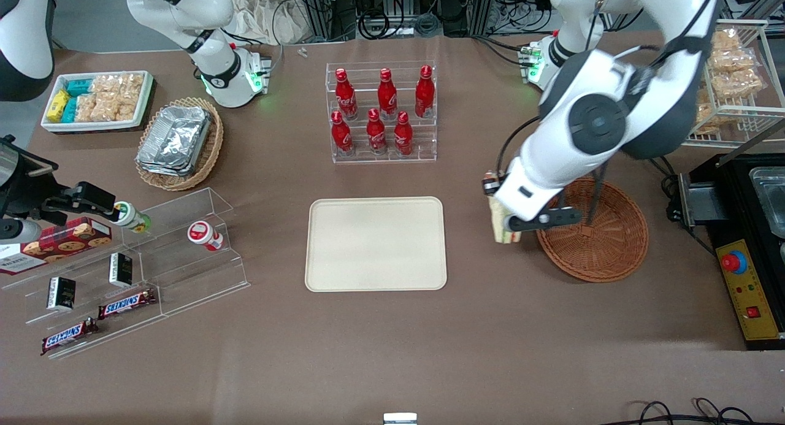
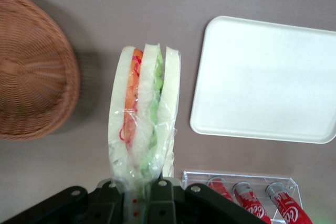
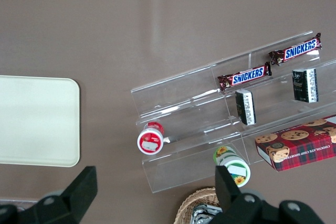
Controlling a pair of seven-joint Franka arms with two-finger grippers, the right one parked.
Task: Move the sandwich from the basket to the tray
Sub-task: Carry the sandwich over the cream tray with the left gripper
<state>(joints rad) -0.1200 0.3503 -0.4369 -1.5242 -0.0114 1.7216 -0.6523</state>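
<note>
A brown table seen from the front, described from the parked arm's end toward the working arm's end. A white bin of snack packets (image 1: pixel 97 101) sits at the parked arm's end, with a tan wicker basket of foil containers (image 1: pixel 179 141) beside it. Nearer the camera, a clear acrylic step display (image 1: pixel 132 265) holds Snickers bars (image 1: pixel 126 303), small dark boxes, a box of cookies (image 1: pixel 58 241) and two small jars. In the middle of the table stands a clear rack of red cola bottles (image 1: pixel 381 110). Nearer the camera than the rack lies the cream tray (image 1: pixel 376 243), flat and bare.

Between the tray and the round reddish-brown basket (image 1: pixel 593 232), the left arm's gripper (image 1: pixel 506 224) hangs above the bare tabletop, fingers closed on one end of the sandwich (image 1: pixel 501 224). The wrist camera shows the sandwich (image 2: pixel 144 116) clearly: a wrapped wedge of white bread with orange and green filling, pinched at one end between the black fingers (image 2: pixel 160 198), with the basket (image 2: pixel 32 66) to one side of it and the tray (image 2: pixel 268 80) to the other. The sandwich touches neither. A white wire rack of snack bags (image 1: pixel 733 81) stands at the working arm's end.
</note>
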